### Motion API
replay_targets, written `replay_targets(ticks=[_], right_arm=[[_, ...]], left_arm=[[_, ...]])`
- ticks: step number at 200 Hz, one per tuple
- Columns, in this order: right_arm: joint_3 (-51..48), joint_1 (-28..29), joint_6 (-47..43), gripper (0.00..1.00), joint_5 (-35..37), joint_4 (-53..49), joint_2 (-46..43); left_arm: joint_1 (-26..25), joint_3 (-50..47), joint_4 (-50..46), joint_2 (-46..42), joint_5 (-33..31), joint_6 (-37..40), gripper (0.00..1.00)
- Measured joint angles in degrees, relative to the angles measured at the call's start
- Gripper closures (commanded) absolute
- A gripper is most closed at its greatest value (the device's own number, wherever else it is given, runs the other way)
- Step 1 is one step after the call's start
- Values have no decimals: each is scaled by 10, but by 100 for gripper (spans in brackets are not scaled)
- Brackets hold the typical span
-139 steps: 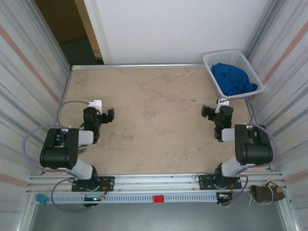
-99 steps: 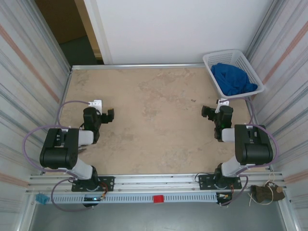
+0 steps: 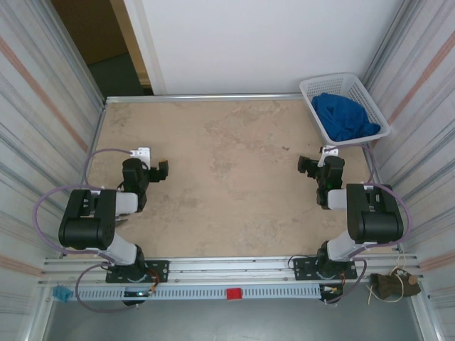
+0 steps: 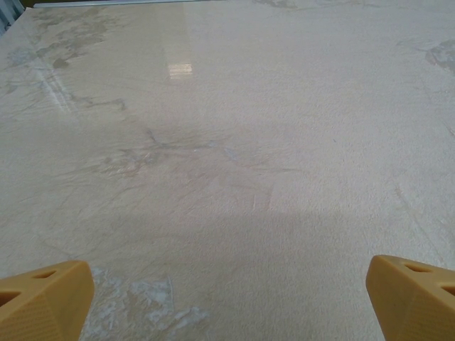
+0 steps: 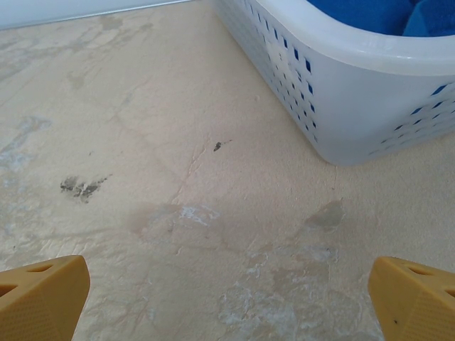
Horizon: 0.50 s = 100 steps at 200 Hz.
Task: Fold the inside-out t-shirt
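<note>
- t-shirt [image 3: 345, 117]: a bunched blue heap inside the white basket [image 3: 327, 78] at the far right corner of the tabletop [image 3: 227, 156]. No sleeve, collar or print can be picked out, so I can't tell which side faces out.
- Right wrist view: blue cloth [image 5: 370, 14] sits below the basket rim, behind the lattice wall [image 5: 341, 106]. My read is that a grab has to come over the rim from above, not from the side.
- Left claw [image 3: 161, 170]: near the left edge of the tabletop, jaws spread wide and holding nothing. In its wrist view there is bare surface between the two yellow fingertips [image 4: 46, 298].
- Right claw [image 3: 307, 165]: near the right edge, between its base and the basket, jaws also wide with nothing in them. Its camera looks toward the basket, fingertips [image 5: 43, 295] low and apart over bare surface.
- Both arms look folded back low and symmetric. I'd guess this is a parked pose, with the jaws opened ready for a first pick.
- Status, as a judgement: nothing is started. The shirt has to come out of the basket and be spread flat on the open middle of the tabletop before any fold.
- The right arm is nearest the basket, so it's the likely one to fetch. The risk is snagging the lattice or dragging the light basket along.
</note>
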Motion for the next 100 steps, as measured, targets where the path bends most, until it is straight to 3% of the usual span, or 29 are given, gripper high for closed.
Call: replay_targets(ticks=[40,71,100], right_arm=[[3,0,0,1,2,-18,-7],[68,14,18,1,35,-177,-98],[229,-23,138,1,17,-337,-170]], left_arm=[[0,0,-5,-4,-1,0,1],[-11,47,-123,-70,-40,-3,2],[-29,150,-260,-153,-52,-43,1]])
